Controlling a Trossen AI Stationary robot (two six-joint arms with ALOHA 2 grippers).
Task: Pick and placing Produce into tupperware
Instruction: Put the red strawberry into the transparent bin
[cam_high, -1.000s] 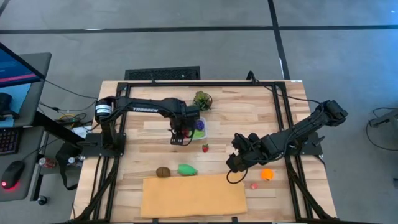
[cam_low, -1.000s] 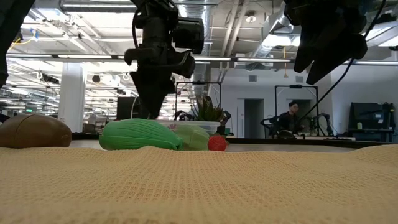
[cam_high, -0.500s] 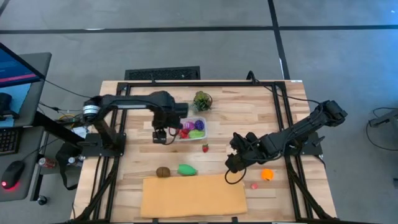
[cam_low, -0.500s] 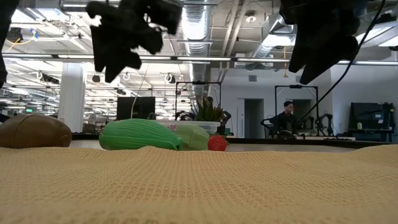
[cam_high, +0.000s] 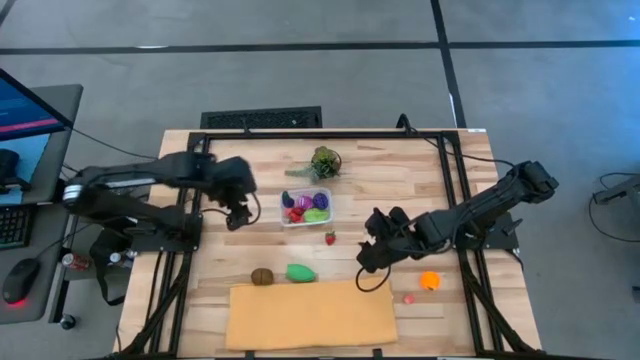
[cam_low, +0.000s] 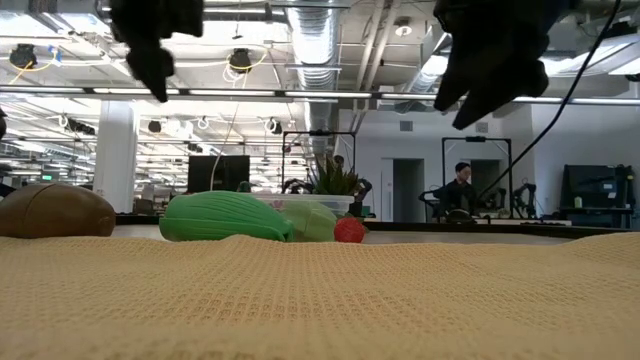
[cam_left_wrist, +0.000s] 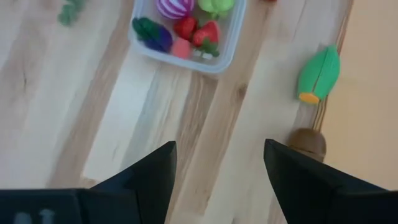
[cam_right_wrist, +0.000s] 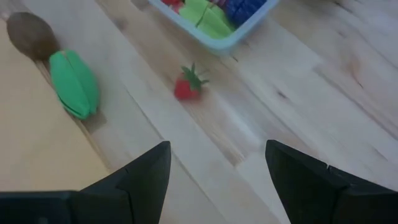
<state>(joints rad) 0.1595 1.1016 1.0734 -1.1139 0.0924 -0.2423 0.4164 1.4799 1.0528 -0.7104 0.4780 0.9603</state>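
Note:
The clear tupperware stands mid-table and holds several produce pieces, red, green, purple and blue. A red strawberry lies on the wood just on the near side of the tub. A green piece and a brown piece lie by the tan sheet's far edge. An orange piece and a pink piece lie at the right. My left gripper hangs open and empty, high and left of the tub. My right gripper is open and empty, above the table right of the strawberry.
A bushy green leafy bunch sits beyond the tub. The big tan-orange sheet covers the near middle of the table. A black frame rail runs around the table top. Bare wood lies between the tub and the left arm.
My left gripper has drawn away from the tub toward the table's left edge, rising and rolling as it went; its fingers keep the same gap. The produce and the tub have stayed put.

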